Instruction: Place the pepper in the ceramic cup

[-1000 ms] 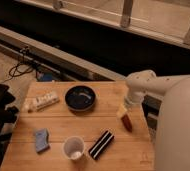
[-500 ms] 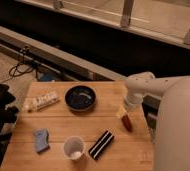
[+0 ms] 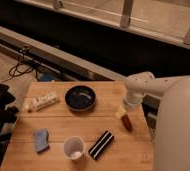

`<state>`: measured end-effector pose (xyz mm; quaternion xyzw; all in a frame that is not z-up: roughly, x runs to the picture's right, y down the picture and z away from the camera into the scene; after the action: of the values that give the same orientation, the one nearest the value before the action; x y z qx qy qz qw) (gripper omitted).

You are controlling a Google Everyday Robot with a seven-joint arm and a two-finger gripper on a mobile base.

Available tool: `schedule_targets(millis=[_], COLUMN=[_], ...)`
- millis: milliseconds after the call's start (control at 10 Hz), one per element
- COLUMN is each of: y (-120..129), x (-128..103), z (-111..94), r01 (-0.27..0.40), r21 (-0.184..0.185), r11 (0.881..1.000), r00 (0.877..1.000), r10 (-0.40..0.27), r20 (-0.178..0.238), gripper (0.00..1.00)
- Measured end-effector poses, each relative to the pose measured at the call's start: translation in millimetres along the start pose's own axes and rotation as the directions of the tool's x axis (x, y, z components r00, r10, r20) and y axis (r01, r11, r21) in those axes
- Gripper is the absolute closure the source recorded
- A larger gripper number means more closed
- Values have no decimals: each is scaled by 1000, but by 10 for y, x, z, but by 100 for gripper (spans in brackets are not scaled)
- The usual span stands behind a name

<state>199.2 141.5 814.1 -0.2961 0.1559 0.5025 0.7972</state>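
Observation:
The pepper (image 3: 126, 123), a small dark red chili, lies at the right side of the wooden table (image 3: 58, 125). My gripper (image 3: 122, 112) hangs at the end of the white arm, right at the pepper's upper end. The ceramic cup (image 3: 74, 148), small, white and round, stands upright near the table's front edge, left of the pepper.
A black-and-white striped bar (image 3: 101, 144) lies between the cup and the pepper. A wide dark bowl (image 3: 80, 97) sits at the table's back middle. A pale packet (image 3: 39, 102) lies at the back left, a blue sponge (image 3: 41, 139) at the front left. Cables lie on the floor beyond.
The gripper has shifted very slightly over the pepper. The objects on the table have not moved.

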Motion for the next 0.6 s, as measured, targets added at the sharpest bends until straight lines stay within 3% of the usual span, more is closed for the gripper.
schedule_targets(millis=[200, 600], y=[10, 18], x=[5, 12], z=[12, 277], r01=[1, -9], r21=[2, -4], r11=[1000, 1000], r00=[1000, 999], r10=[-1, 9], r20=[-6, -36], gripper=[20, 20])
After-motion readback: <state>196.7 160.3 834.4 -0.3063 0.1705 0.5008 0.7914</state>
